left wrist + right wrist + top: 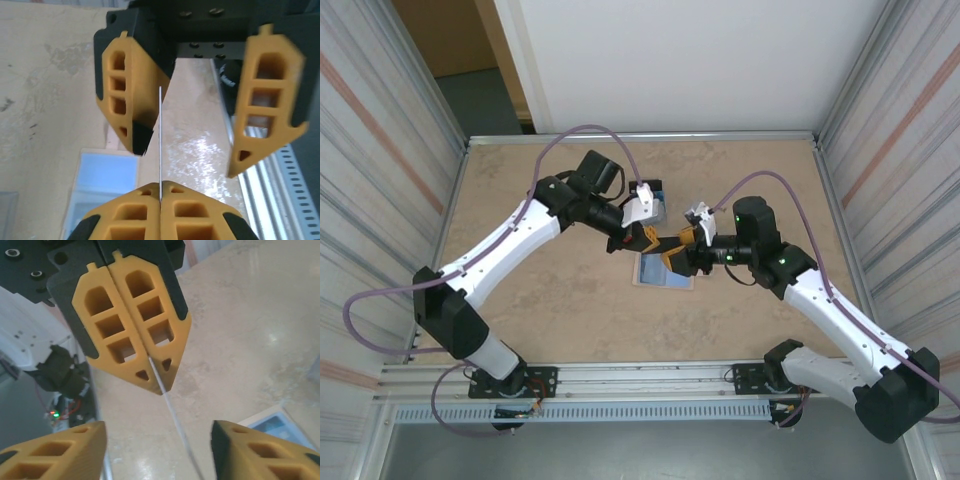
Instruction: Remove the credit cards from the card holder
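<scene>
On the tan table [570, 310], the left arm [505, 245] reaches in from 7 o'clock, its purple cable looping overhead. Its white camera mount partly covers a small dark and blue heap [657, 193] at 12 o'clock from where the two grippers meet. The left gripper [160, 187] has its orange fingers pressed together on a credit card [160, 130], pinching one end of it. In both wrist views the card is a hair-thin pale line seen edge-on, so its face and colour cannot be told. It is straight and unbent, lifted off the table in mid-air at the centre of the workspace. From above, its long axis runs roughly 9 to 3 o'clock, from one gripper toward the other. At 6 o'clock just below the meeting point, the card holder [665, 272] lies open and flat, pale blue inside up, with a tan edge toward the near side, partly under the fingers. The right gripper [159, 426] stands with its jaws spread apart. The card's free end passes through the gap between them, and neither finger touches it. The right arm [840, 310] comes in from 4 o'clock. A metal rail [650, 378] crosses the near edge.
</scene>
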